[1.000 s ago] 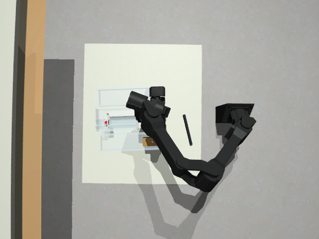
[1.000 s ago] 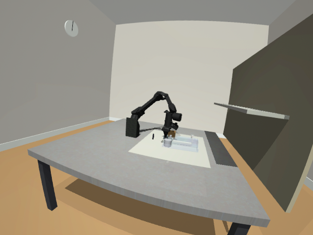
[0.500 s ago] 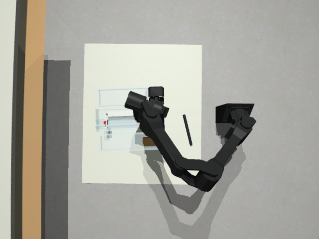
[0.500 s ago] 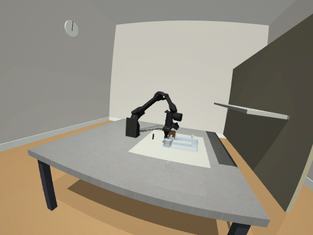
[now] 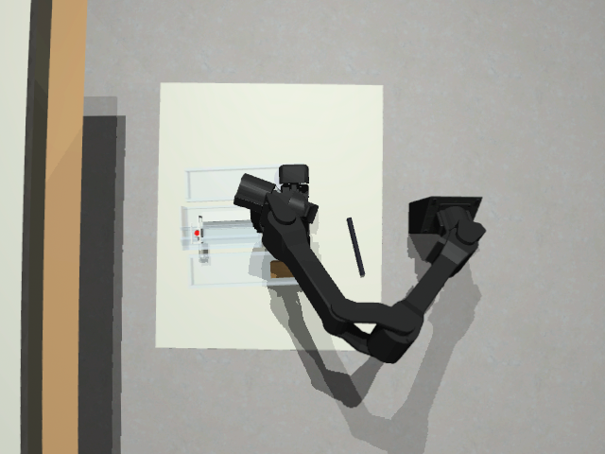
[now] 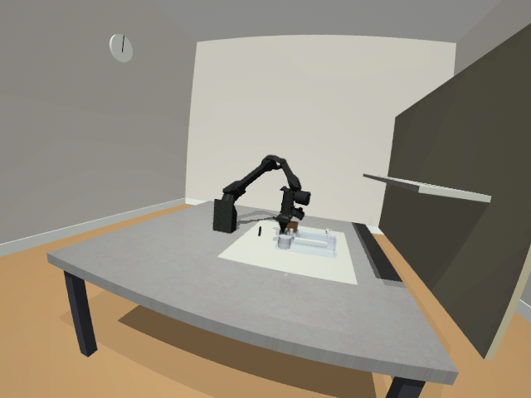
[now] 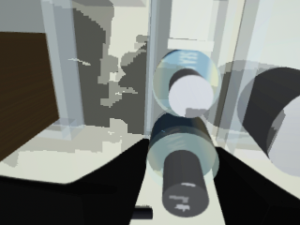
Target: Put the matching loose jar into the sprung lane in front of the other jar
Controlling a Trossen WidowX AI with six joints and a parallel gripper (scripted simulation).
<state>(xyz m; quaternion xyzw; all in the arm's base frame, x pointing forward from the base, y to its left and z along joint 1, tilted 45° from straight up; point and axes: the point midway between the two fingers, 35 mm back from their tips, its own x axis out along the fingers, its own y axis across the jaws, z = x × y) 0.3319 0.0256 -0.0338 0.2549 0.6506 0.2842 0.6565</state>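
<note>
My gripper is shut on a clear teal jar with a white cap, in shadow. Its fingers are on both sides of the jar, at the front end of the sprung lane. Right behind, in the lane, is another clear jar with a blue label and a white cap. The two jars overlap in the wrist view; whether they touch is unclear. The white pusher plate is behind the rear jar. A red-dotted part shows toward the lane's back. The front stop and the held jar's base are hidden.
A brown block is in one side lane. A wide grey-white container is at the front of the other. A thin dark bar lies on the pale mat between the lanes and the arm's base.
</note>
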